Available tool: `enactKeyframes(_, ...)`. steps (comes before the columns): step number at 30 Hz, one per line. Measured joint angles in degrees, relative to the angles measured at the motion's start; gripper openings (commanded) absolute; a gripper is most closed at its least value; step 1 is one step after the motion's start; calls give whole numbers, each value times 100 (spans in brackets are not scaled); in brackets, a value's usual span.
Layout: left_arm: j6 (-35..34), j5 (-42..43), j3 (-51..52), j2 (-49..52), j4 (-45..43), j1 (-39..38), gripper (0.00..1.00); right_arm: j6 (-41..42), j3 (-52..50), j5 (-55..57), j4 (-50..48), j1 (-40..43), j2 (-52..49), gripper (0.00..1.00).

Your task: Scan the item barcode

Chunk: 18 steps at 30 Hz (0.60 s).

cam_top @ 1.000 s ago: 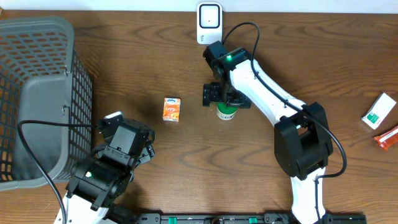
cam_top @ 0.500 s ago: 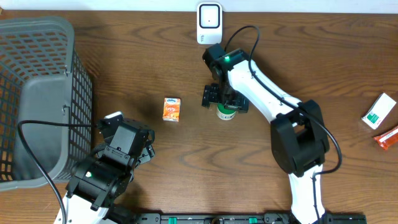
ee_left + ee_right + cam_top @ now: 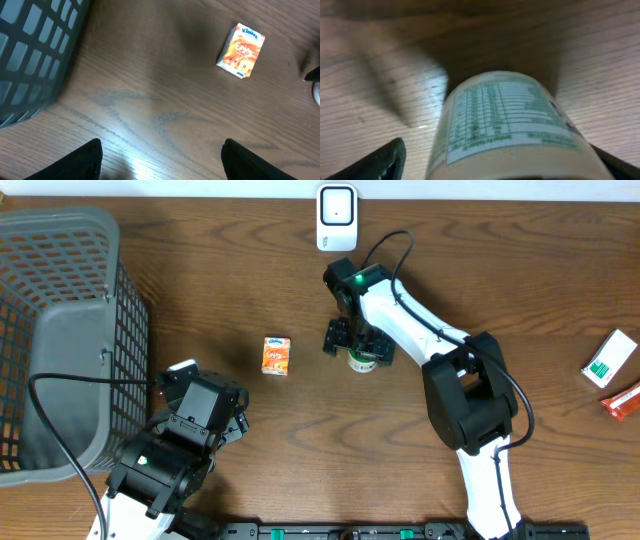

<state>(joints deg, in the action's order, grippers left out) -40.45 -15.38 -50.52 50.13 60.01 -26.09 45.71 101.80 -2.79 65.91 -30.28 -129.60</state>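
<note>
Low in the left wrist view, the left gripper point(image 3: 161, 152) stands released, its dark fingers wide apart over the wooden table point(image 3: 150, 100), holding nothing. Beyond it, at upper right, lies an orange Kleenex tissue pack point(image 3: 241, 51). Mid-frame overhead, the right gripper point(image 3: 358, 345) straddles an upright green-labelled container point(image 3: 363, 363). Its jaws are spread, with a gap at the container's left side in the wrist view. At top centre sits the white barcode scanner point(image 3: 337, 215), and a grey basket point(image 3: 60, 300) fills the upper left.

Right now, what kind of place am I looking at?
Probably a mock shop checkout: a white barcode scanner, a grey shopping basket, and small goods like a Kleenex tissue pack.
</note>
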Motion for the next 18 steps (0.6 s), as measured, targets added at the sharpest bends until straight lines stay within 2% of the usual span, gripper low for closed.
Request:
enactKeyframes(4, 0, 0, 0, 0, 0, 0, 77, 33, 9, 20, 22, 0, -4, 82)
enactKeyframes(7, 0, 2, 0, 0, 0, 0, 77, 42, 11, 28, 57, 0, -4, 68)
enactKeyframes(9, 0, 0, 0, 0, 0, 0, 77, 44, 11, 20, 72, 4, -4, 64)
enactKeyframes(14, 0, 2, 0, 0, 0, 0, 77, 50, 17, -31, 81, 7, -4, 59)
enactKeyframes(17, 0, 0, 0, 0, 0, 0, 77, 50, 17, -35, 94, 7, -4, 60)
enactKeyframes(18, 0, 2, 0, 0, 0, 0, 77, 50, 20, -35, 105, 7, -4, 64)
